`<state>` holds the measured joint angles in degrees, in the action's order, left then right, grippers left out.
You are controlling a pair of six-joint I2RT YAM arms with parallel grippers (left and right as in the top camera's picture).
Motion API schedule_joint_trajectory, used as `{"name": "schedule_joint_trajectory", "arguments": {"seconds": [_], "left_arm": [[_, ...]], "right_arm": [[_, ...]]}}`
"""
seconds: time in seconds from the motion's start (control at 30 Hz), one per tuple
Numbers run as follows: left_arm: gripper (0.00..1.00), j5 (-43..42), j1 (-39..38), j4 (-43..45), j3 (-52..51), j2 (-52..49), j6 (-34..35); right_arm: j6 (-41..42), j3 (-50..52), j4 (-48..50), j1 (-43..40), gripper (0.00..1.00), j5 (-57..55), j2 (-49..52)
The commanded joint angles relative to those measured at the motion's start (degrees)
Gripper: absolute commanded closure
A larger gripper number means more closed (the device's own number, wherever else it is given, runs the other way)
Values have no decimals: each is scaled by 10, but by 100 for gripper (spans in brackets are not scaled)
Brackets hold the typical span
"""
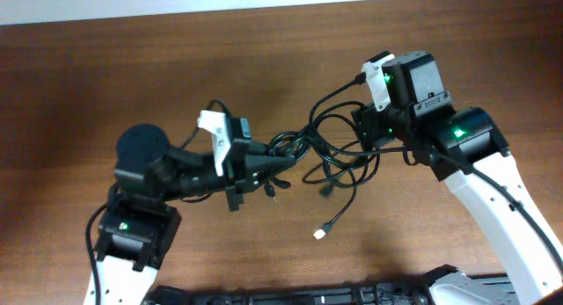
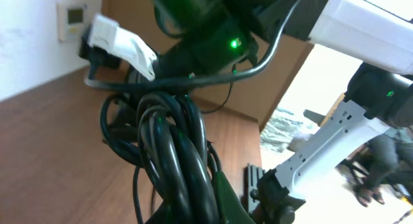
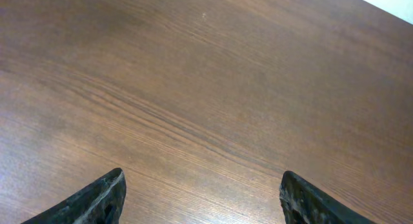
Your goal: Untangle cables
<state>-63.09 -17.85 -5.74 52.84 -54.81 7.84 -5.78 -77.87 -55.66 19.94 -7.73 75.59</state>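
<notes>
The cables (image 1: 327,152) are thin black cords looped into a tangle at the table's middle. One loose plug end (image 1: 321,234) lies nearer the front. My left gripper (image 1: 271,162) reaches in from the left and is shut on a thick bunch of the cables (image 2: 173,153), which fills the left wrist view above the left gripper (image 2: 193,211). Some loops run up to my right arm's wrist (image 1: 412,83) and drape against it. The right gripper (image 3: 203,199) is open over bare wood, its two dark fingertips (image 3: 97,201) wide apart with nothing between them.
The brown wooden table (image 1: 106,68) spreads all around the tangle. A black ridged strip (image 1: 352,296) lies along the front edge. The right arm's white link (image 2: 361,30) crosses the top of the left wrist view.
</notes>
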Motion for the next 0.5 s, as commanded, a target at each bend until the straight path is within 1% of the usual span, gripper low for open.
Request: {"name": "schedule_joint_trajectory", "arguments": {"seconds": [0.0,0.07,0.17,0.27,0.37,0.47], "left_arm": [[100,-38,53,10,10,52,-15],[100,-38,80,10,10,63,-16],[100,-35,92,10,10,63,-16],[100,-33,101,10,10,63,-28],[100,-31,163,10,10,63,-28],[100,-31,194,10,10,63,-28]], "right_arm": [[59,-2,-15,-68,25,-45,-1],[65,-2,-22,-136,25,6,-1],[60,-2,-24,-204,25,103,-1],[61,-2,-28,-252,25,112,-1],[61,-2,-51,-299,25,118,-1],[61,-2,-52,-321,25,156,-1]]}}
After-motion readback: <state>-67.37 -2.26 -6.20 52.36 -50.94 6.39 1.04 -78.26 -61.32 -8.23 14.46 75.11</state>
